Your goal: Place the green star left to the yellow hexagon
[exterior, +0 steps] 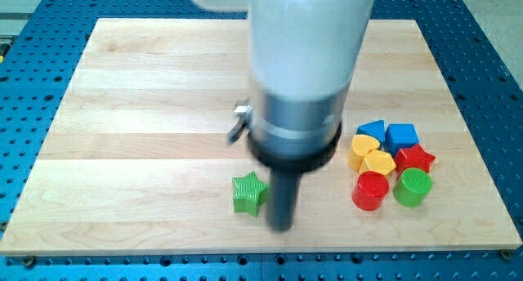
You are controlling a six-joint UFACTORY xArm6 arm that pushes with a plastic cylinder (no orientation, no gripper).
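Observation:
The green star [249, 194] lies on the wooden board [147, 109] at the view's lower middle. My tip [281, 226] rests on the board just to the right of the star, close beside it or touching it. The yellow hexagon [379, 162] sits further to the view's right, inside a tight cluster of blocks. The arm's wide white and grey body [302, 77] hangs over the middle of the board and hides the wood behind it.
Around the hexagon lie a yellow heart [362, 147], a blue block [372, 130], a blue block [402, 136], a red star [416, 158], a red cylinder [370, 190] and a green cylinder [412, 187]. A small grey metal part [239, 121] sticks out beside the arm.

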